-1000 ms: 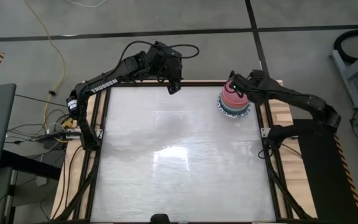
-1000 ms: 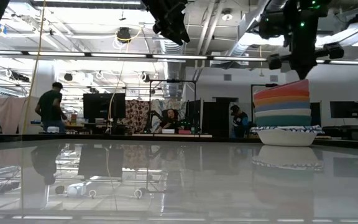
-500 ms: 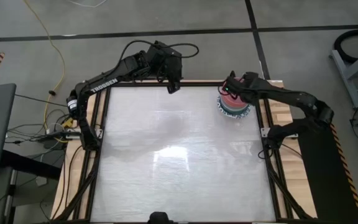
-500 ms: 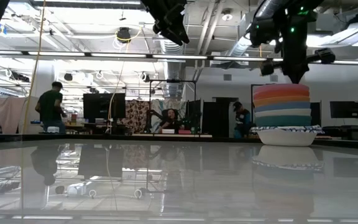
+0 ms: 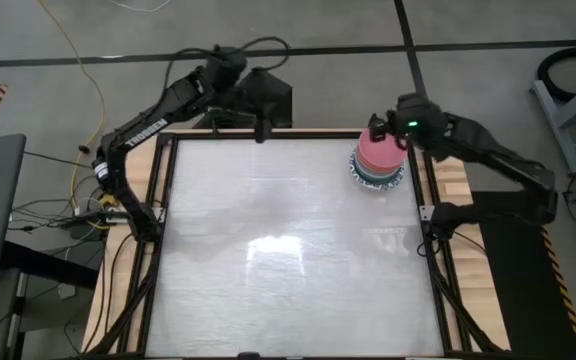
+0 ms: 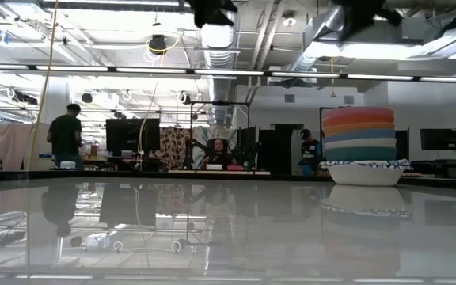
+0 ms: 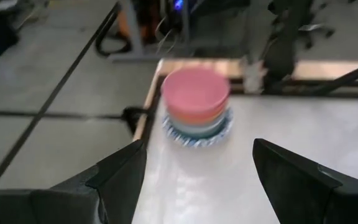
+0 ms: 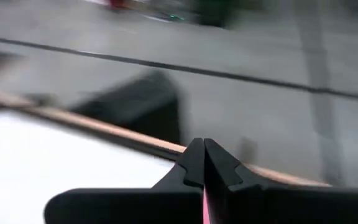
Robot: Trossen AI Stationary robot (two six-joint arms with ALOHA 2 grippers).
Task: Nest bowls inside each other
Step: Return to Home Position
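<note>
I judge the bowl stack (image 5: 376,160) at the tabletop's (image 5: 288,230) far right corner complete. My right gripper (image 5: 375,127), fingers pressed together above it, and my left gripper (image 5: 259,128), spread wide, should retract home.

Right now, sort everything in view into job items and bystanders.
Job: bowl stack, pink bowl on top; right gripper, shut, raised above it; left gripper, open, at the far edge.
Lying about: standing person; dark screen, both in the room behind.
</note>
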